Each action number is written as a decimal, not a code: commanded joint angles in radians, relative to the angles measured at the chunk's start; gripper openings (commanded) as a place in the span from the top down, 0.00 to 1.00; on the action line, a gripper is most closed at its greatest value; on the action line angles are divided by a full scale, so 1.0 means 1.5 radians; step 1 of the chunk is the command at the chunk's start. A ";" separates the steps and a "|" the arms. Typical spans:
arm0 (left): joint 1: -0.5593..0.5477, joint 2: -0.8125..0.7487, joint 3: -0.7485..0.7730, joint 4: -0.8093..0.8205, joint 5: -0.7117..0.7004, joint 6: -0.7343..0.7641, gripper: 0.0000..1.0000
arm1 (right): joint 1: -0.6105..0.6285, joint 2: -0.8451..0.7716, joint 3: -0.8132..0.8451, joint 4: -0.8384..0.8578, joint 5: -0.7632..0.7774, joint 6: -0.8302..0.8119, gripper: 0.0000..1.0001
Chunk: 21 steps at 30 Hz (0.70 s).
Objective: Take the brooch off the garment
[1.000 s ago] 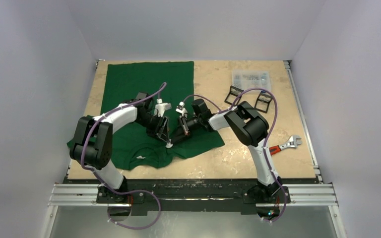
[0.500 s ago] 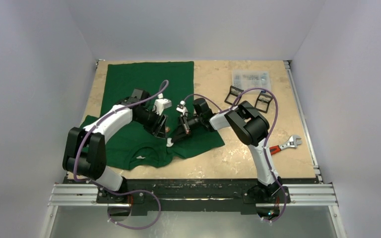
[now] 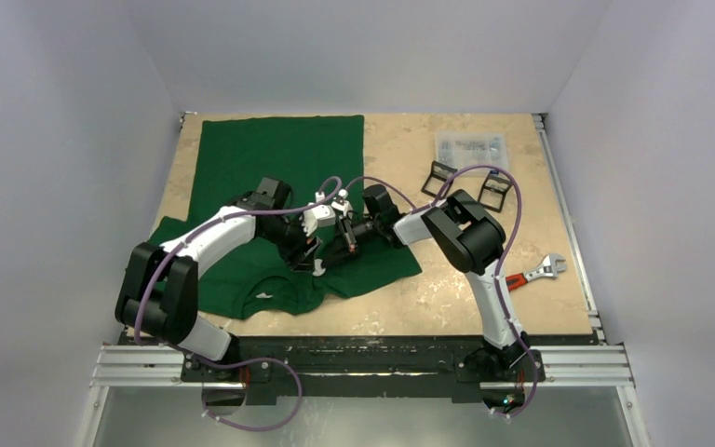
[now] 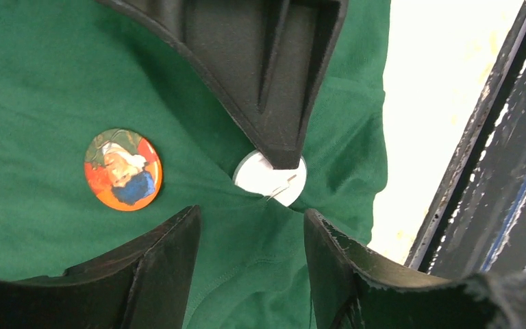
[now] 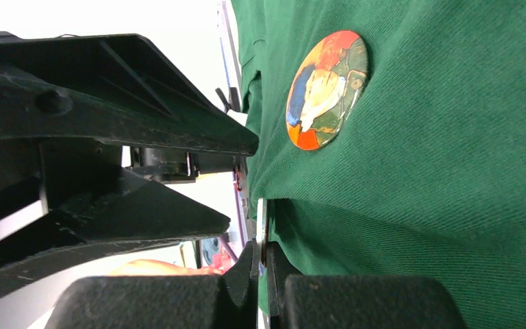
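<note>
Brooches seem to number two here: a printed badge lying flat, face up, at the left of the left wrist view, and just beside it, at centre, a white disc with a wire pin showing, which reads as a badge seen from the back. Which one the task means I cannot tell for certain, but the work is on the white disc. Both sit on the lower right part of the garment, near the table's front edge. The right gripper is pinched tight on the disc's rim, and the cloth puckers toward it, so the pin probably has not left the fabric. The left gripper hangs half spread over that pucker, its fingers either side of it and gripping nothing. To do this step well, the left fingers should probably clamp the cloth close under the disc while the right draws along the line of the pin, not straight up, or the shirt will simply lift with it. The two claws are crowded together, so a clash of fingers is the main risk. Well apart, in the upper right of the top view, lie a clear box and black frames, with a wrench lower down, none in the way.
</note>
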 commanded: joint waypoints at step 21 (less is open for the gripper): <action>-0.039 0.013 -0.010 0.050 -0.013 0.077 0.52 | -0.001 -0.025 -0.029 0.166 -0.032 0.086 1.00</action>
